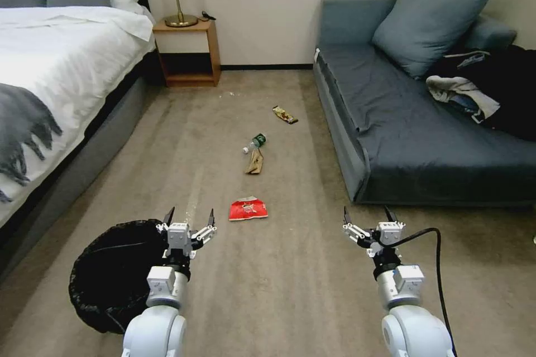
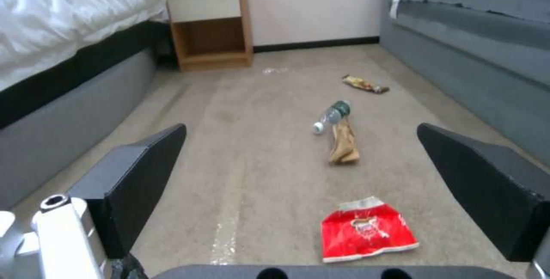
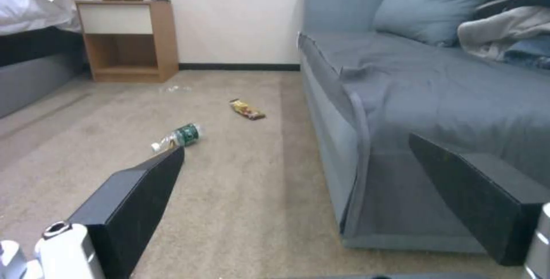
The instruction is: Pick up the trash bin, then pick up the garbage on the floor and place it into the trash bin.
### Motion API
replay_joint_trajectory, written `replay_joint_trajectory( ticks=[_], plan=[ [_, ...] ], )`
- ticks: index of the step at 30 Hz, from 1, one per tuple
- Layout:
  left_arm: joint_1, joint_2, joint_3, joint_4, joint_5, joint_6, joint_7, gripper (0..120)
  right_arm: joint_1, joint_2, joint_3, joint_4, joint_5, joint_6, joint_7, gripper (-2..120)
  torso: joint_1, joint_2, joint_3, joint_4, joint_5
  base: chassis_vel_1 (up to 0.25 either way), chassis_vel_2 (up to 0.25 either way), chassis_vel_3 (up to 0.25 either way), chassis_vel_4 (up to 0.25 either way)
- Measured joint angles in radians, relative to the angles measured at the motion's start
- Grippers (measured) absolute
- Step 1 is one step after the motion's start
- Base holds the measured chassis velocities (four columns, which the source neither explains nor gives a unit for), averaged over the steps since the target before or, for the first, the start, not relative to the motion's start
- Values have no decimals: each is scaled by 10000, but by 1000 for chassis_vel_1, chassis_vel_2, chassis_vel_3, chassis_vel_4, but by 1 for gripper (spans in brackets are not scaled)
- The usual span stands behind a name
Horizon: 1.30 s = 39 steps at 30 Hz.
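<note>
The trash bin [image 1: 109, 279], lined with a black bag, stands on the carpet at lower left, partly behind my left arm. My left gripper [image 1: 190, 216] hovers open just right of the bin's far rim. My right gripper [image 1: 365, 215] hangs open near the sofa's front corner. Garbage lies in a line on the floor ahead: a red-and-white snack packet [image 1: 248, 209] [image 2: 367, 229], a brown paper bag [image 1: 254, 162] [image 2: 343, 142], a small clear bottle with a green label [image 1: 255, 142] [image 2: 332, 114] [image 3: 178, 136] and a yellow-brown candy wrapper [image 1: 285, 115] [image 2: 365, 84] [image 3: 247, 109].
A bed [image 1: 61, 67] runs along the left and a blue-grey sofa [image 1: 424, 139] with a pillow and clothes [image 1: 491, 92] along the right. A wooden nightstand [image 1: 187, 53] with a lamp stands at the far wall. Open carpet lies between them.
</note>
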Motion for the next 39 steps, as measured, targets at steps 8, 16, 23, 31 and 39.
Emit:
replay_joint_trajectory(
  ticks=[8,16,23,31,39],
  plan=[
    [0,0,0,0,0,0,0,100,0,0,0,0,0,0,0,100,0,0,0,0,0,0,0,0,0],
    [0,0,0,0,0,0,0,100,1,0,0,0,0,0,0,100,0,0,0,0,0,0,0,0,0],
    [-1,0,0,0,0,0,0,100,0,0,0,0,0,0,0,100,0,0,0,0,0,0,0,0,0],
    [0,-1,0,0,0,1,1,100,0,0,0,0,0,0,0,100,0,0,0,0,0,0,0,0,0],
    [0,0,0,0,0,0,0,100,0,0,-1,0,0,0,0,100,0,0,0,0,0,0,0,0,0]
  ],
)
